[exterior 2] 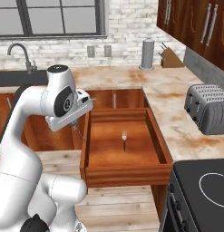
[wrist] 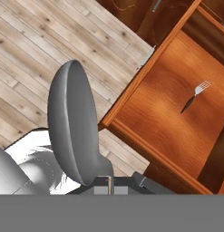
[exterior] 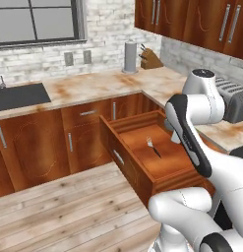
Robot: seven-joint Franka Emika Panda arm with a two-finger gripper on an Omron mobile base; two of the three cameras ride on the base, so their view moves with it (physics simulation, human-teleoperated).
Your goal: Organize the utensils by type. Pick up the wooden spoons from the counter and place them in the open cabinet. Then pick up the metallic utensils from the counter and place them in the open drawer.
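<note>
From the hand view, the pincer point(wrist: 109, 185) was closed on one silver teaspoon point(wrist: 73, 124), its bowl looming at nine o'clock above plank flooring point(wrist: 36, 59). The base views instead showed the marbled bench point(exterior 2: 172, 97), a toaster point(exterior 2: 208, 108) and a knife block point(exterior: 151, 58). One fork point(exterior 2: 124, 139) lay in the open drawer point(exterior 2: 124, 170), tines toward twelve.

Base views flank the drawer point(exterior: 157, 157); hand view overhead (close).

fork point(exterior 2: 124, 139) in open drawer point(exterior 2: 149, 170), toaster point(exterior 2: 208, 108) on counter point(exterior 2: 165, 88)
</note>
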